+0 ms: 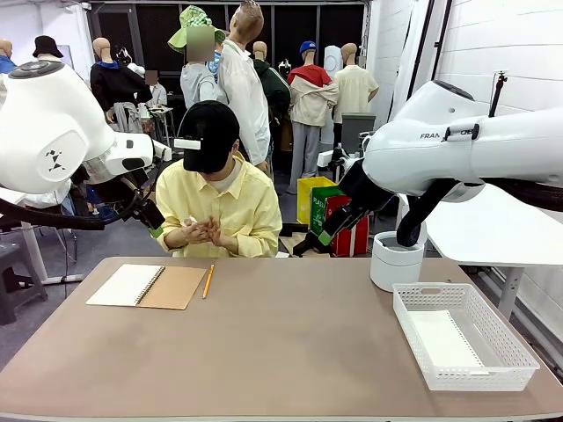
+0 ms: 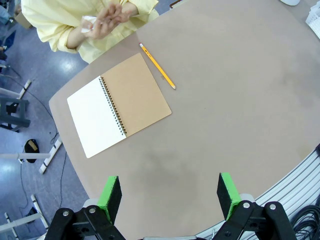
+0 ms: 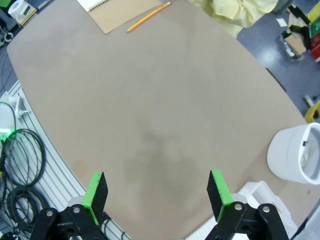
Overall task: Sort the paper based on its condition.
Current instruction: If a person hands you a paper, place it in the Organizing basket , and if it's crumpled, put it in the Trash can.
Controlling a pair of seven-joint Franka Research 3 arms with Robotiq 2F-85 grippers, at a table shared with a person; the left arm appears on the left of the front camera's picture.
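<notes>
Paper is sitting as a small white scrap between the person's hands at the far edge of the table, pressed between the palms rather than lying on the surface; whether it is flat or wadded is hard to tell; another flat sheet is lying in the basket at the robot's right. Left gripper is hanging high over the near left part of the table, jaws spread wide and gripping nothing; right gripper is hovering likewise over the middle, jaws released and empty. Notebook is lying open with the pencil just beside it, between the left gripper and the person. Paper is being held beyond the notebook from the left gripper, toward the far left; the left arm is looking the nearer one for a handover, the right being well apart; a cup is standing near the basket.
</notes>
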